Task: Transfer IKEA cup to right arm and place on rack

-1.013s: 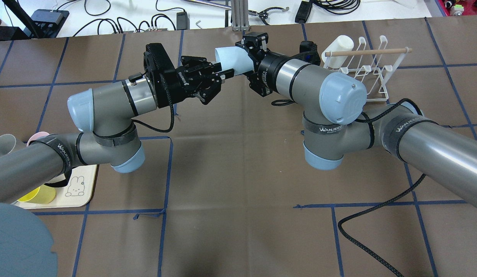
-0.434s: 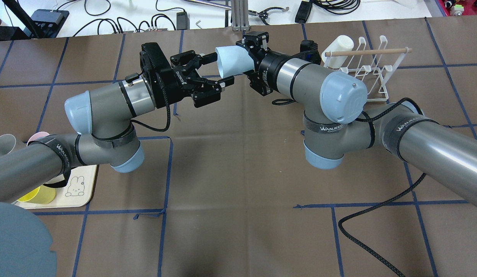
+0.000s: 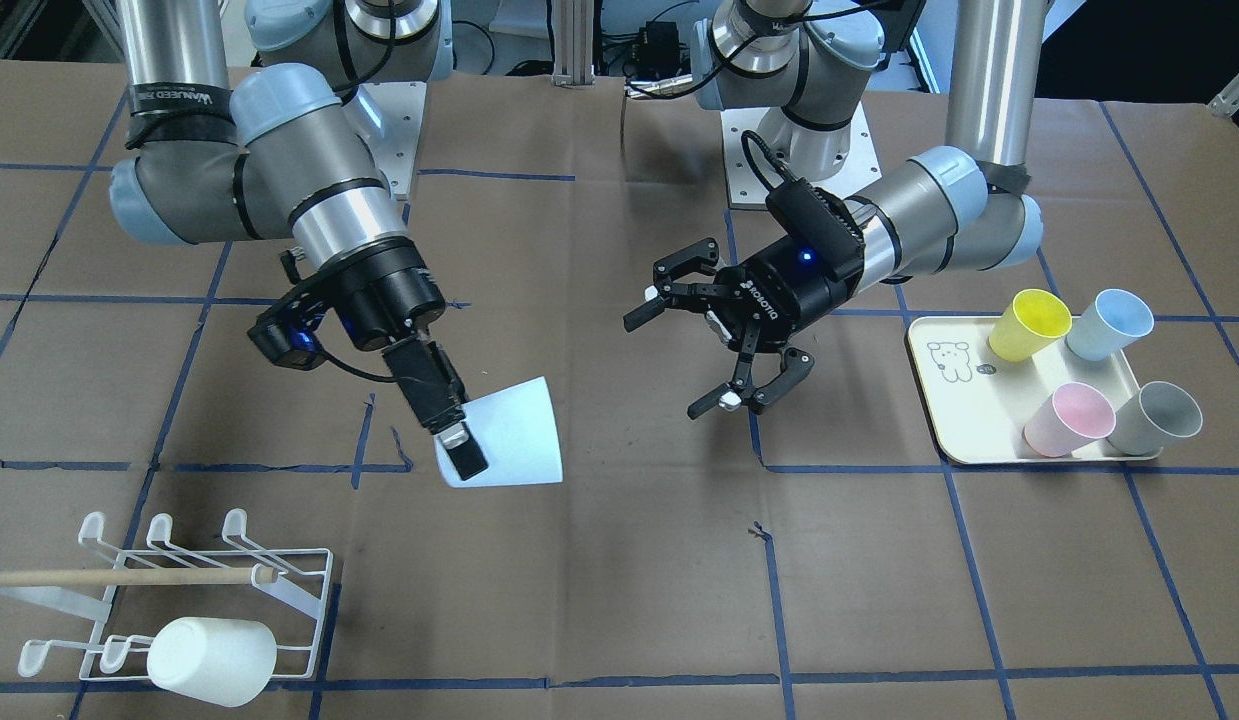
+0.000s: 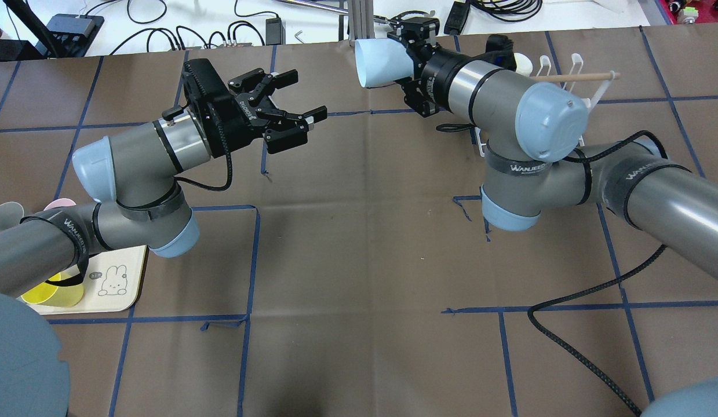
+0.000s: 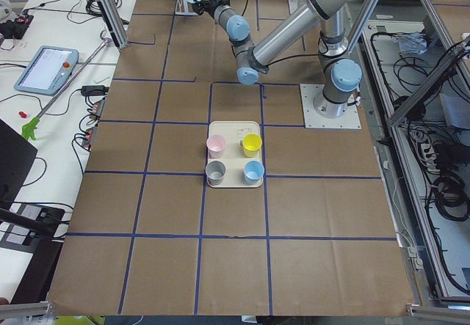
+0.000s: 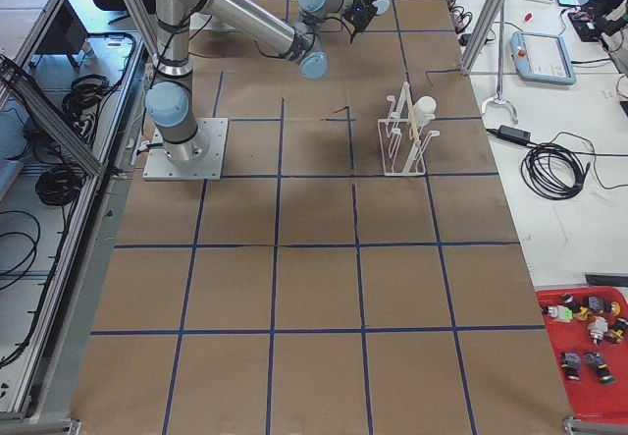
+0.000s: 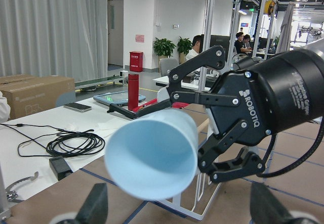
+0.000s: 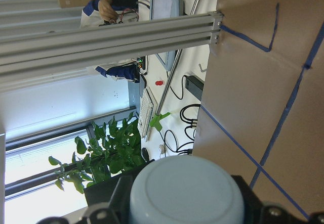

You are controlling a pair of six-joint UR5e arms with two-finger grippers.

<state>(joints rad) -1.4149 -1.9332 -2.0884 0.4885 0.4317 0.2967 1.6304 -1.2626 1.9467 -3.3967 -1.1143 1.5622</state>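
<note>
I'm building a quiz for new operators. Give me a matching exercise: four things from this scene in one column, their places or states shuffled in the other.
1. blue cup above the table
2. white cup
3. yellow cup
4. left pincer

A. on the tray
B. open, empty
C. held by the right pincer
D. on the rack

Pairs: 1-C, 2-D, 3-A, 4-B.

Bright, even light from overhead fills my counter [image 4: 359, 260]; below my left claw [image 4: 305, 94] the shadows are soft and faint. A white streak of glare runs along my right arm [image 4: 680, 209]. From my left wrist, my own fingertips [image 7: 96, 206] are dark blurs and the cup [image 7: 152, 155] slightly soft. From my right wrist, the window [image 8: 30, 171] washes out.
</note>
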